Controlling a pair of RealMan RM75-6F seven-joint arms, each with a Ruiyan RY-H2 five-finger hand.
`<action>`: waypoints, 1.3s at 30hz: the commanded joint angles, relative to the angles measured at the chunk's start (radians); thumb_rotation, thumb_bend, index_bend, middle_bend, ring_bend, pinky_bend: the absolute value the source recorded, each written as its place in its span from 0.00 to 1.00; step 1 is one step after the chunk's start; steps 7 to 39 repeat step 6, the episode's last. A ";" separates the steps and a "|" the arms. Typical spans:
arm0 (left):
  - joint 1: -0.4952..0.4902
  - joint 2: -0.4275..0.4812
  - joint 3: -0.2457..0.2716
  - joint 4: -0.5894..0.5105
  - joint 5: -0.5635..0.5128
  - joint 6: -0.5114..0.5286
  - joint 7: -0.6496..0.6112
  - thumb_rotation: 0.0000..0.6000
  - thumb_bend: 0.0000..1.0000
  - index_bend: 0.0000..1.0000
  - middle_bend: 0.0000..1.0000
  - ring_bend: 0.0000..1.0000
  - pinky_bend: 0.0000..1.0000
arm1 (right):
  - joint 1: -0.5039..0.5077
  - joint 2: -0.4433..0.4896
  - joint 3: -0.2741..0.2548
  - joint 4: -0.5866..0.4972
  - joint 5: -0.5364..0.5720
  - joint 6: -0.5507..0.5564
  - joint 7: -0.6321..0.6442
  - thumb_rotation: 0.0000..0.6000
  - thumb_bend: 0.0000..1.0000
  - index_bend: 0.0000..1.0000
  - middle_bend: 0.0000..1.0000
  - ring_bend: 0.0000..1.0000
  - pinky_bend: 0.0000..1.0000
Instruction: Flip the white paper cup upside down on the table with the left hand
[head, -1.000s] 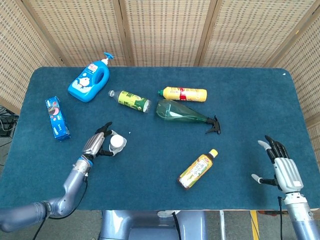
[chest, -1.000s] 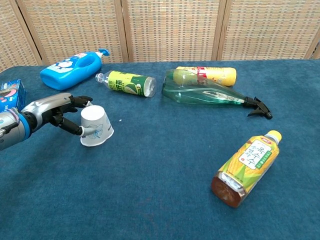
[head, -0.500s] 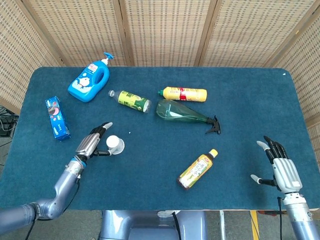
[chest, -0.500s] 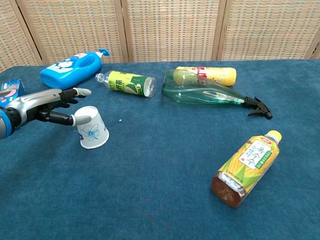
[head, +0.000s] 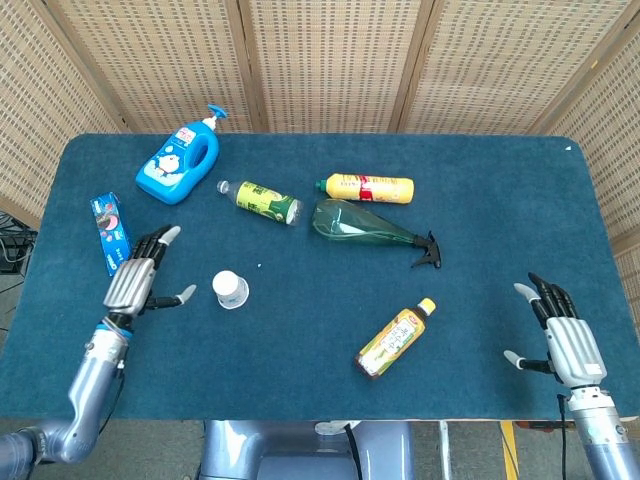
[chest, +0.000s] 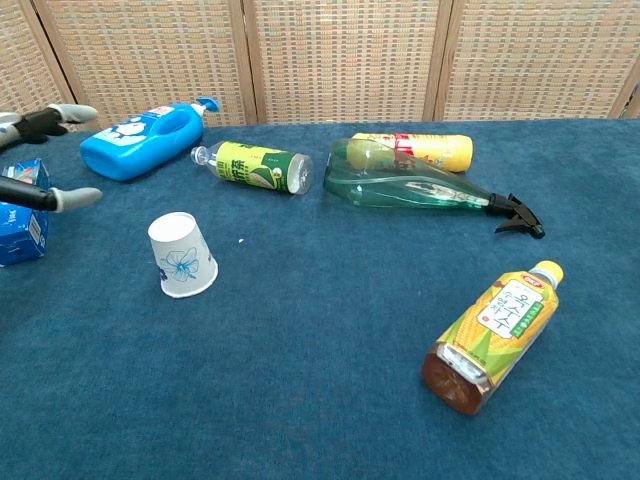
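The left hand (head: 138, 277) was open, fingers spread, holding nothing. Just beside it one white paper cup (head: 230, 290) stood upside down, its long axis straight up, wide rim on the blue table (head: 480, 230). Only the head view showed the open right hand (head: 562, 335). Five bottles lay around.

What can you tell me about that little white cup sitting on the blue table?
The white paper cup stands upside down on the blue table, wide rim on the cloth and narrow base up. It looks like thin paper with a pale blue flower printed on its side. It stands upright and alone, with nothing touching it. The left hand hovers open beside it, apart from it.
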 joint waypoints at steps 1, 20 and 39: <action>0.094 0.070 0.057 -0.056 0.050 0.133 0.157 0.85 0.28 0.00 0.00 0.00 0.00 | 0.000 -0.002 0.000 -0.002 0.002 0.002 -0.022 1.00 0.10 0.00 0.00 0.00 0.00; 0.178 0.130 0.127 -0.115 0.053 0.216 0.305 0.86 0.28 0.00 0.00 0.00 0.00 | 0.000 -0.009 -0.004 -0.009 0.000 0.002 -0.064 1.00 0.10 0.00 0.00 0.00 0.00; 0.178 0.130 0.127 -0.115 0.053 0.216 0.305 0.86 0.28 0.00 0.00 0.00 0.00 | 0.000 -0.009 -0.004 -0.009 0.000 0.002 -0.064 1.00 0.10 0.00 0.00 0.00 0.00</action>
